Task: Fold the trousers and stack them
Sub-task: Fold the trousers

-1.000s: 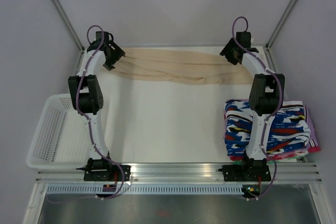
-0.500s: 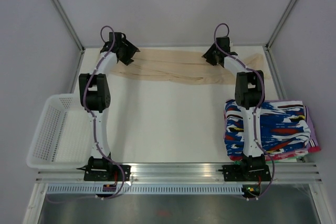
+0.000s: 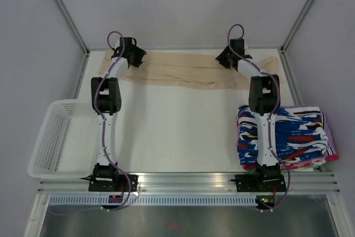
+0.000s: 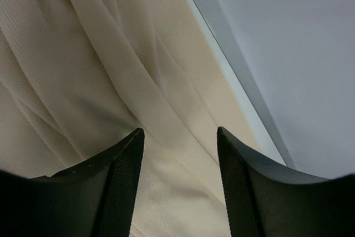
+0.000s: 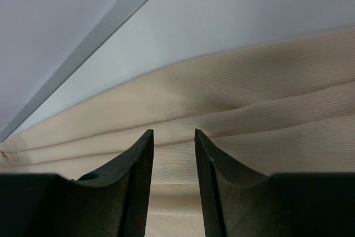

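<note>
Lying flat at the back, trousers (image 3: 188,71); wrist views alone show left tool (image 4: 178,132), right tool (image 5: 172,133), both apart

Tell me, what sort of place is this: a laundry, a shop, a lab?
Most likely a robotics lab bench, not a laundry: a left arm and right arm bolted to the near rail of a walled white table, with beige trousers, a stack of patterned garments and a white mesh basket.

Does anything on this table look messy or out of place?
Only the trousers: stretched along the far edge, they lie in long creases rather than flat. The patterned pile on the right and the basket on the left look tidy.
</note>
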Controlling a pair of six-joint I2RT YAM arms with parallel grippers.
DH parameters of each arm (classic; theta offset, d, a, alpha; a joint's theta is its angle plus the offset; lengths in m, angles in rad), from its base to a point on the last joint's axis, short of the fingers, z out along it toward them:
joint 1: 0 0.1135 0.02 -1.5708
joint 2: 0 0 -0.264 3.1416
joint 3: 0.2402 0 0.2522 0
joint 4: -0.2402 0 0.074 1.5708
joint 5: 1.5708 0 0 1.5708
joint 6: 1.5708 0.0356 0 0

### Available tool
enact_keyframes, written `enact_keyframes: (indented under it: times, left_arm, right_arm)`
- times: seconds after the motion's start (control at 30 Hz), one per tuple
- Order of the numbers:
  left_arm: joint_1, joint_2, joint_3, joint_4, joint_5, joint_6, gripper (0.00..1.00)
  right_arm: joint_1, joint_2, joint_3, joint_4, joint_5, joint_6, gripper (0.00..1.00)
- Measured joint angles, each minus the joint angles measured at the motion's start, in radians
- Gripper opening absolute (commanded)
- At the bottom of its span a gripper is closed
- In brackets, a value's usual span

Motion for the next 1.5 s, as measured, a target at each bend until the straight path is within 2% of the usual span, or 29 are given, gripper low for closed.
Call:
enact_keyframes:
  times: [0.2, 0.3, 0.43, 0.5, 0.97, 1.2, 1.3, 1.37, 1.5]
  left_arm:
    - [-0.002, 0.027, 0.024, 0.047, -0.029, -0.023, 0.49]
    - [-0.002, 0.046, 0.027, 0.061, -0.037, -0.034, 0.5]
    - [-0.002, 0.061, 0.04, 0.067, -0.038, -0.054, 0.6]
    - [-0.003, 0.061, 0.045, 0.067, -0.038, -0.058, 0.62]
    - [-0.003, 0.038, 0.011, 0.055, -0.037, -0.062, 0.6]
    - [-0.005, 0.022, -0.009, 0.037, -0.038, -0.062, 0.56]
    - [-0.005, 0.021, -0.011, 0.034, -0.039, -0.062, 0.5]
    - [-0.006, 0.021, -0.011, 0.029, -0.039, -0.064, 0.4]
    - [-0.006, 0.026, -0.011, 0.021, -0.044, -0.072, 0.29]
  right_arm:
    - [0.0, 0.0, 0.002, -0.004, -0.001, 0.0, 0.38]
    - [0.0, 0.0, 0.001, -0.007, -0.001, -0.003, 0.38]
    - [0.0, 0.0, 0.002, -0.01, -0.001, -0.008, 0.38]
    - [-0.002, 0.0, 0.002, -0.011, -0.001, -0.008, 0.38]
    - [-0.004, 0.0, 0.003, -0.013, -0.001, -0.004, 0.38]
    - [-0.004, 0.0, 0.003, -0.013, -0.002, 0.0, 0.38]
    - [-0.004, 0.0, 0.003, -0.013, -0.001, 0.0, 0.38]
    - [-0.004, 0.0, 0.003, -0.013, -0.001, 0.0, 0.38]
    - [-0.004, 0.0, 0.003, -0.013, -0.001, 0.0, 0.38]
